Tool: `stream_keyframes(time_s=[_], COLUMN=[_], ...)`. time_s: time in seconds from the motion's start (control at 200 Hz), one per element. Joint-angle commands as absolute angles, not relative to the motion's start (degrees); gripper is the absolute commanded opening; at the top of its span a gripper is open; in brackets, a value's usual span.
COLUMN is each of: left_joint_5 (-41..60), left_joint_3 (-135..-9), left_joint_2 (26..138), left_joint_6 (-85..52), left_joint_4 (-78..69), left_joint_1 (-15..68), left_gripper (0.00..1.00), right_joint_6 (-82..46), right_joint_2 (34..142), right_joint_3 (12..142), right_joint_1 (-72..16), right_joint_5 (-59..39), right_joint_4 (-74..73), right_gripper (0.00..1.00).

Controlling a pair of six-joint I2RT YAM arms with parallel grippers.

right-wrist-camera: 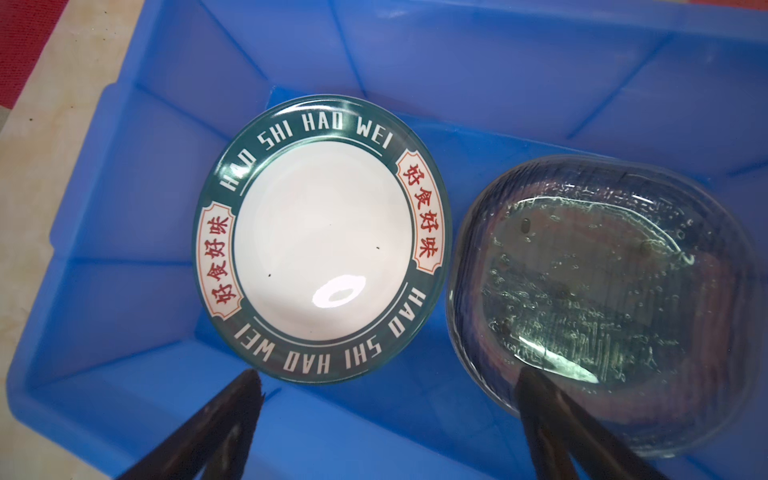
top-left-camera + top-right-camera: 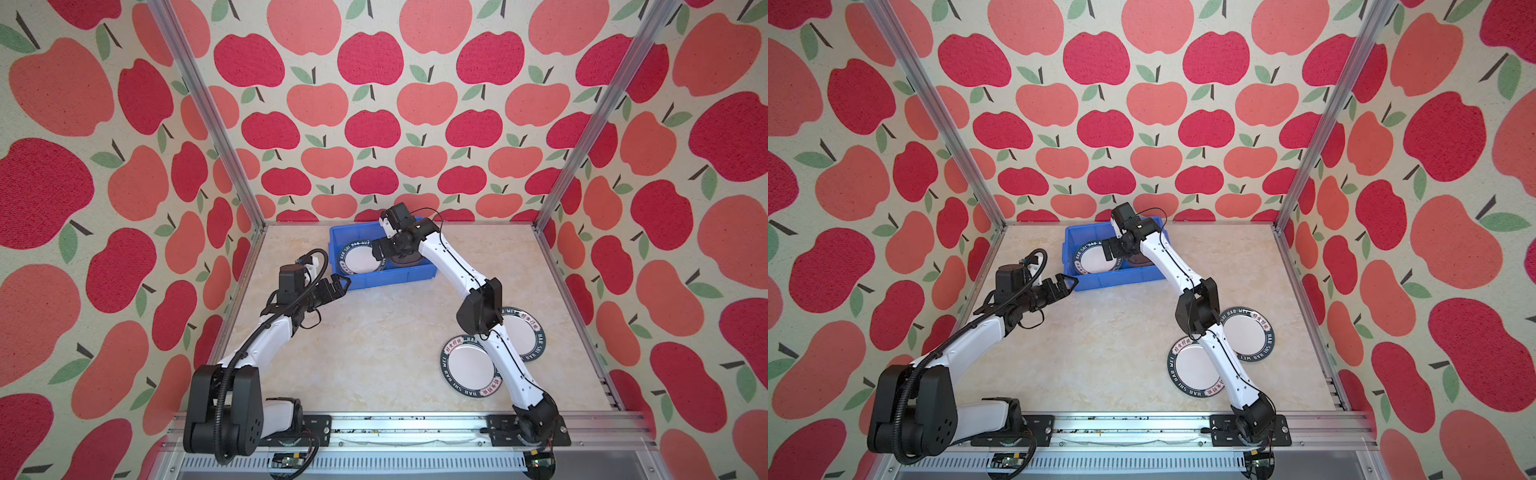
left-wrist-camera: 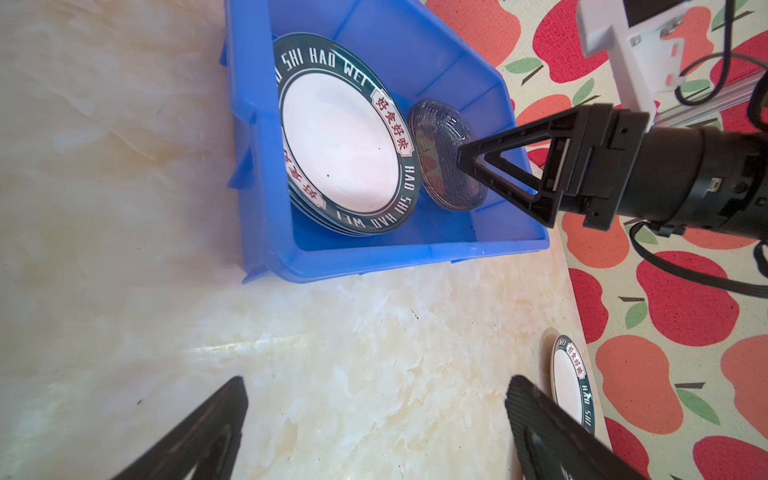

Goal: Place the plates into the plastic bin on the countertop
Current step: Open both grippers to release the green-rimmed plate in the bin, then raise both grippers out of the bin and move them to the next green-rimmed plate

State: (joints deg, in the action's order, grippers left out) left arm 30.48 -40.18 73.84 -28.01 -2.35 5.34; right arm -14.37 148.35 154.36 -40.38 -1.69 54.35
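Covering parts of two green-rimmed plates [image 2: 469, 368] on the countertop [image 2: 374, 353], the right arm hides where their rims meet. In both top views the right gripper [image 1: 388, 376] masks much of the plastic bin [image 2: 399, 281]. Inside the bin, a green-rimmed plate [image 1: 320, 245] tops a stack beside grey glass plates [image 1: 602, 291]. How many glass ones are nested is hard to tell, perhaps several. The right jaws stand wide apart above the bin, empty. The left gripper [image 3: 376, 382] is also spread wide and empty, just beside the bin's corner.
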Motion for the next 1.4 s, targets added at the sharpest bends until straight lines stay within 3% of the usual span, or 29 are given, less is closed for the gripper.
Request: stream_keyframes(time_s=[0.0, 0.405, 0.605, 1.041, 1.256, 1.396], left_joint_5=[29.32, 21.25, 18.02, 17.41, 27.04, 31.53], left_joint_3=[-42.69, -43.14, -43.24, -50.72, -56.60, -61.56], left_joint_2=[72.65, 70.42, 72.10, 81.87, 91.05, 97.57], left_joint_6=[-25.22, -26.32, -26.59, -26.24, -23.19, -21.29], left_joint_4=[-0.10, 2.64, 2.21, 1.65, 2.88, 4.29], left_joint_1=[8.41, 24.43, 31.23, 38.68, 40.61, 42.22], left_gripper=[0.99, 0.99, 0.99, 0.99, 1.00, 0.94], right_joint_6=[-14.19, -18.42, -18.97, -19.98, -22.62, -24.24], right_joint_2=[140.70, 106.41, 96.11, 89.64, 85.56, 81.51], right_joint_3=[149.91, 99.19, 83.83, 71.87, 67.32, 62.49], right_joint_1=[-38.89, -33.95, -32.23, -27.98, -25.42, -23.25], right_joint_5=[-8.78, -15.70, -14.63, -14.68, -12.68, -12.19], right_joint_4=[51.15, 24.54, 20.85, 20.63, 20.69, 19.28], right_gripper=[0.98, 0.99, 0.98, 0.96, 0.93, 0.92])
